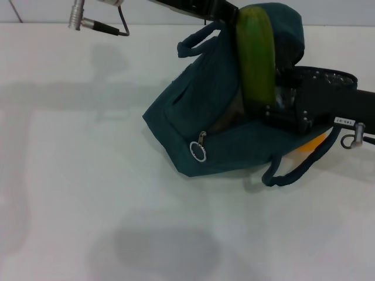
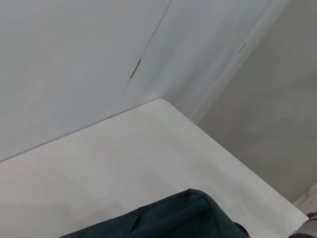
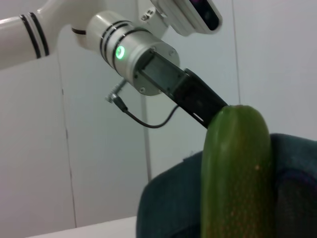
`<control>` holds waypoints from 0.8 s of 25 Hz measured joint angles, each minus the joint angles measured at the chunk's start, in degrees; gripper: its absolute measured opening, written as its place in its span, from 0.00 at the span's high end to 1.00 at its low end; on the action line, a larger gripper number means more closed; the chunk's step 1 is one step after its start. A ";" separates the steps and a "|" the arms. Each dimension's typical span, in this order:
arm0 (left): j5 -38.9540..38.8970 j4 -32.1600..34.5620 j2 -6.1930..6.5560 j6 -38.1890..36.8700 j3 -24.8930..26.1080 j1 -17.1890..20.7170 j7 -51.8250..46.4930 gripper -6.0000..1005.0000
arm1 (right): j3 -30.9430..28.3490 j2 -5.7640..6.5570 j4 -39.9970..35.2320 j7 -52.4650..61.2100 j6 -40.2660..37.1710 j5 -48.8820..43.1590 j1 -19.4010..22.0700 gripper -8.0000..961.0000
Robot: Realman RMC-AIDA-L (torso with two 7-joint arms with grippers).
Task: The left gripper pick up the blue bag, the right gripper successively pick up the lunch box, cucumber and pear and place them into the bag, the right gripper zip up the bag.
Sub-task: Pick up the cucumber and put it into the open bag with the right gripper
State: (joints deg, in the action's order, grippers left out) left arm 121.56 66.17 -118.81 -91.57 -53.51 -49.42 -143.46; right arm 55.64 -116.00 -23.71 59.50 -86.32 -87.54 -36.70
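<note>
- The blue bag (image 1: 205, 123) is seen as soft woven cloth of a dark teal-blue, sagging and creased, with its far upper edge lifted and its near lower corner resting on the table (image 1: 88, 175).
- Two padded strap handles are sewn to the bag: one loops at the far top edge (image 1: 196, 42), the other trails on the table at the near right (image 1: 296, 170).
- A metal zip pull with a round ring (image 1: 199, 151) hangs on the near side of the bag, at the end of a zip line.
- The cucumber (image 1: 256, 55) is long, smooth and rounded at its end, green with a faintly speckled skin; it is held upright at the bag's open mouth, its lower part hidden by the bag and the gripper.
- The right gripper (image 1: 275, 108) is a black metal body reaching in from the right; it is closed around the lower part of the cucumber.
- The left gripper (image 3: 198, 101) is seen at the far upper edge of the bag, black and blocky beneath a silver wrist ring with a green light; its fingers are hidden, so their opening cannot be told.
- A small yellow-orange patch (image 1: 310, 143) shows beneath the right arm, too hidden to be identified.
- The table is smooth, matte and white.
</note>
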 joint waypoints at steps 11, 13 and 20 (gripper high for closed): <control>-0.01 -0.27 0.17 -0.01 -0.02 -0.15 -0.07 0.95 | 2.79 0.17 -0.29 4.39 0.58 0.00 -0.89 0.39; -0.01 -0.27 0.17 -0.01 -0.02 -0.15 -0.07 0.95 | 3.74 0.23 -0.29 5.26 0.61 0.00 -1.29 0.39; -0.01 -0.24 0.26 -0.01 0.00 -0.08 -0.07 0.95 | 3.86 0.51 -0.74 7.49 0.56 -0.12 -1.21 0.39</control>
State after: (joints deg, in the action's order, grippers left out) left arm 121.55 65.93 -118.55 -91.58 -53.52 -49.50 -143.53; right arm 59.50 -115.49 -24.45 66.99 -85.76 -87.66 -37.91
